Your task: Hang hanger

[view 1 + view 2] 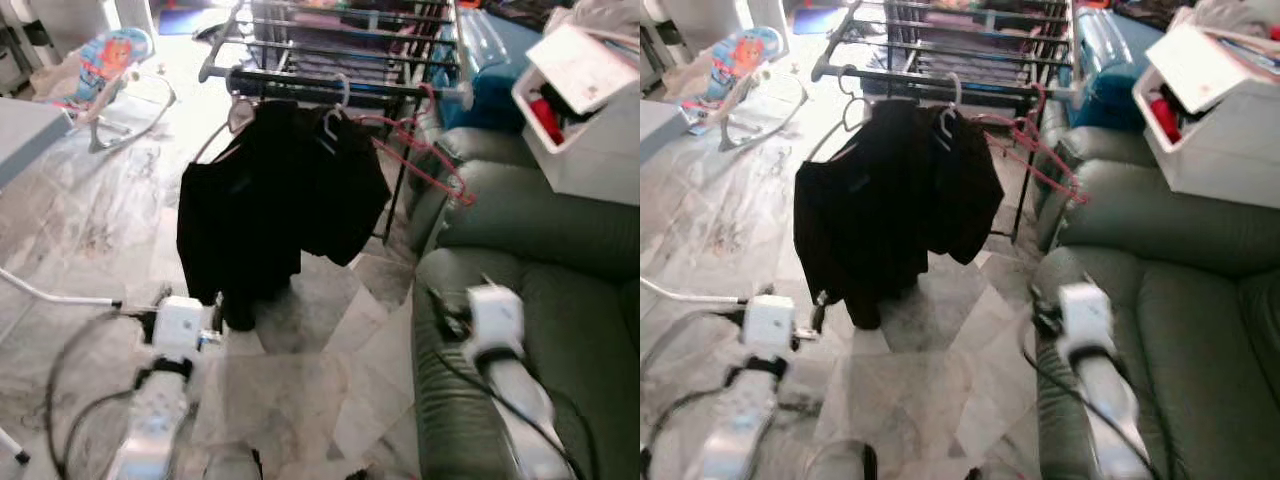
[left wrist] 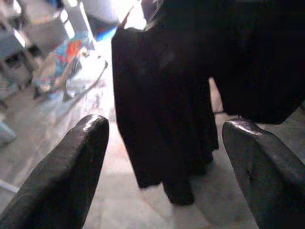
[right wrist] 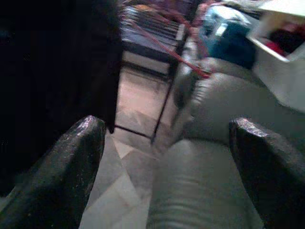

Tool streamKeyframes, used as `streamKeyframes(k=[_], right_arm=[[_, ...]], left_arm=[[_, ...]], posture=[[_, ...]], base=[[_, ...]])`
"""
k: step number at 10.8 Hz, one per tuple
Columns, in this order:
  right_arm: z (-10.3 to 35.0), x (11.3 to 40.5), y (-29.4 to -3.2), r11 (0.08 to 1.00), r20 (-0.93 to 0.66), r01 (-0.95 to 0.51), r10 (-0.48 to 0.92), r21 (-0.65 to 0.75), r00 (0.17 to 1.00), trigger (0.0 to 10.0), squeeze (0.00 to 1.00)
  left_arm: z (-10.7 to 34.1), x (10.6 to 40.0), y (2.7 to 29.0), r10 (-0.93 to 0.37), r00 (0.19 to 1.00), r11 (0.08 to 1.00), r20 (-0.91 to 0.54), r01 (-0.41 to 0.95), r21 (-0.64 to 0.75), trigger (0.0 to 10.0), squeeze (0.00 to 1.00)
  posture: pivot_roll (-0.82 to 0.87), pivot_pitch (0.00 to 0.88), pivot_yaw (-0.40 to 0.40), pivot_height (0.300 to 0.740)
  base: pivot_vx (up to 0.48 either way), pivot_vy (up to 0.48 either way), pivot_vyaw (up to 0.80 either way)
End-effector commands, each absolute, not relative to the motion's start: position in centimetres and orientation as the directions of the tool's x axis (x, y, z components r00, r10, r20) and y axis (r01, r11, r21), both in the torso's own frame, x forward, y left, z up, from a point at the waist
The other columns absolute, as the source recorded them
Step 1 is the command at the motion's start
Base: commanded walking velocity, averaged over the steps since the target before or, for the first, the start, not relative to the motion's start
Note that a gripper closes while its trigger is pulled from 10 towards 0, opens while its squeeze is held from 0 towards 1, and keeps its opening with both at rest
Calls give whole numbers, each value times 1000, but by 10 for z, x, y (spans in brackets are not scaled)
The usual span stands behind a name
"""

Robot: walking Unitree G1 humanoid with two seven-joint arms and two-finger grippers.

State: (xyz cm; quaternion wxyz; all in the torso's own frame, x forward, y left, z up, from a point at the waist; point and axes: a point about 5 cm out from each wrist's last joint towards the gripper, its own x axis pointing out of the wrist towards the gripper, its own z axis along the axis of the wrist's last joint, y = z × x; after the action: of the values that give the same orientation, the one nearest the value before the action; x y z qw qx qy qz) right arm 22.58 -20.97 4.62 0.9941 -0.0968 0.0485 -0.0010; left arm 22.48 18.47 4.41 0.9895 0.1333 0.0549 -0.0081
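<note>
Two black garments already hang on hangers from the front rail of the drying rack, and just beside them on that rail dangles an empty red wire hanger, above the green sofa's arm. Thin and light, it would likely swing or bend, so its hook neck seems the safest hold. Both the left pincer and the right pincer are spread wide and hold nothing, low and well short of the rack.

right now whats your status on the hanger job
Left gripper open, empty, facing the black clothes. Right gripper open, empty, over the green sofa. Clothes and red hangers on the rack. Nothing between.
</note>
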Motion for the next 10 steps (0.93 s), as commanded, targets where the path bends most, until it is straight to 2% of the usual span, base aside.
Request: streamKeyframes(k=[1,3,7,10], right_arm=[[49,222,-209,984,-88,15,-31,-177,996,10000,0],[46,212,-205,985,-93,55,-71,-164,993,10000,0],[48,205,-202,983,-110,61,-81,-175,991,10000,0],[45,201,-205,984,-136,70,-93,-164,986,10000,0]], left_arm=[[46,223,181,-45,990,963,-131,78,259,10000,0],[47,221,175,-110,980,958,-166,149,247,10000,0],[47,223,161,-193,958,951,-214,236,201,10000,0],[45,210,167,-121,965,961,-234,173,216,10000,0]], posture=[[-50,0,11,740],[-56,0,57,740],[-89,0,65,740],[-63,0,36,740]], base=[[0,0,0],[0,0,0],[0,0,0],[0,0,0]])
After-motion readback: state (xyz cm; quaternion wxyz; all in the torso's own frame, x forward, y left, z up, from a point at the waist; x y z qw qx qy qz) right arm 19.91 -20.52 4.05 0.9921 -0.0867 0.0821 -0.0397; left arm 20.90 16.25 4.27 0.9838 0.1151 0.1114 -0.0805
